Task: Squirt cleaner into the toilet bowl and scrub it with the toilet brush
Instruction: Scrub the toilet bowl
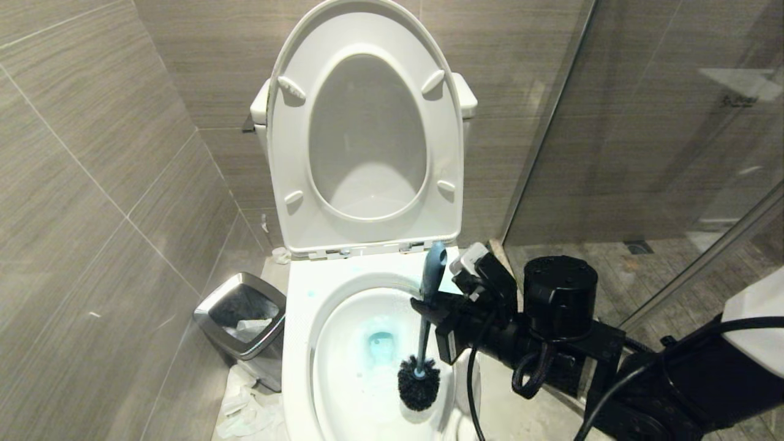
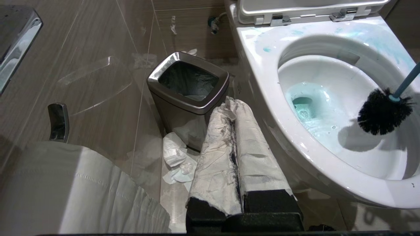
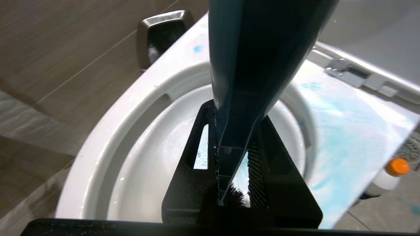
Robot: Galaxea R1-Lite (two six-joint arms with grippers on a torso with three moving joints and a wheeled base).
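Black right hand clamped on the toilet brush over the toilet bowl.
Its fingers grip the slim blue-grey handle partway up; the handle hangs nearly upright, black bristle head low inside the bowl's right side, beside the blue-tinted water. The cleaner shows only its orange cap and white shoulder past the rim; no label is readable. The paper-wrapped left hand is closed empty, beside the silver-rimmed waste bin on the floor.
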